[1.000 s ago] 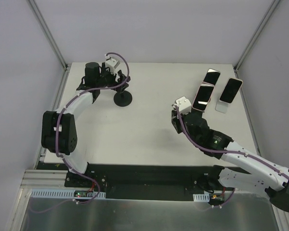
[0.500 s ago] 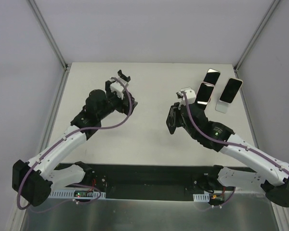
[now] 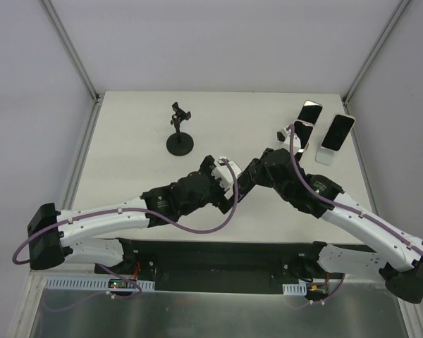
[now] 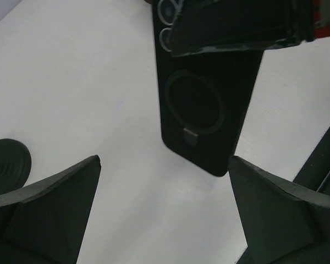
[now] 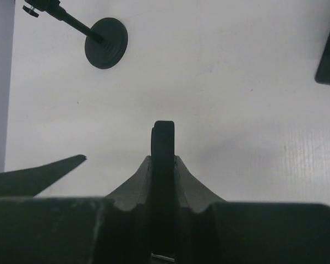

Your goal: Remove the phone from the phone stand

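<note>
The phone [image 4: 209, 104] is already clear of the phone stand [image 3: 180, 144], which stands empty toward the far left of the tabletop [image 3: 141, 165]. The phone now hangs at mid-table, back side toward your left wrist camera. The right gripper [image 5: 163, 168] has its jaws pinching the camera end, with the phone edge-on between them. The left gripper [image 4: 164, 165] has its jaws spread wide, one finger on each side of the phone's free lower end and touching nothing.

This looks like a handover, so treat it as one:

- Centre first. In the left wrist view the phone sits right of the midline, so shift until both fingers are equally far from its long edges.
- Advance until the pads overlap the body up to the magnetic ring, not just the bottom corner.
- Close across the width, squarely, so the phone doesn't twist in the right jaws.
- Release the right jaws only once the left grip is firm.

From overhead the dark wrists hide the phone, so I can't judge its height above the tabletop; rely on the wrist views for that. When you draw the right arm back, mind the other phones [image 3: 337, 132] propped at the far right.
</note>
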